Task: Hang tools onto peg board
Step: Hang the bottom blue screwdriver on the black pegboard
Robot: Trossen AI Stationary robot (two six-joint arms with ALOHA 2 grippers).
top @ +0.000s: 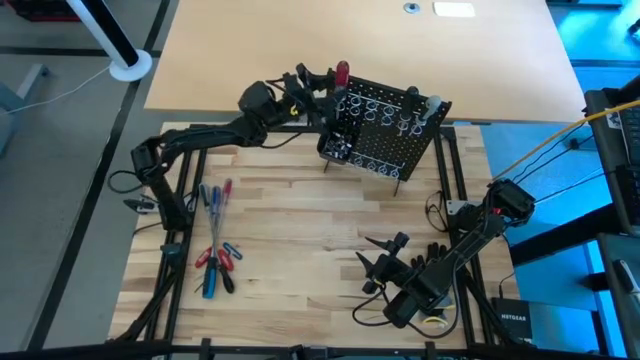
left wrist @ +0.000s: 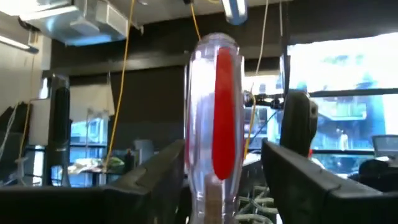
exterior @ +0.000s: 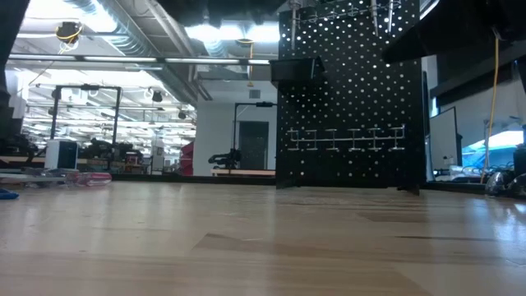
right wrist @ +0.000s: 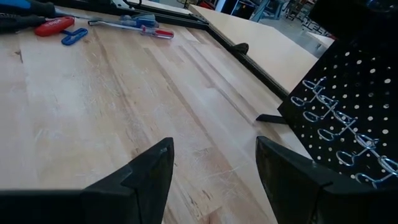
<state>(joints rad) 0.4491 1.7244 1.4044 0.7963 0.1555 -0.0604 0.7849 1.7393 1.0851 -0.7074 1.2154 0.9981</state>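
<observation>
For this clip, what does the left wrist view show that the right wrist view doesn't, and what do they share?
Only the left wrist view shows the red-handled screwdriver, upright and close up between the left gripper fingers, whose jaws stand apart from the handle.

Only the right wrist view shows the open right gripper over bare wooden tabletop, the loose tools lying at the far side, and the peg board face with its wire rings.

Both show their own dark fingers spread and some wire ring holders.

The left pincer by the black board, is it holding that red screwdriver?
Not clearly: the red screwdriver stands between the left pincer fingers, which look spread apart from its handle. The right pincer holds nothing.
</observation>
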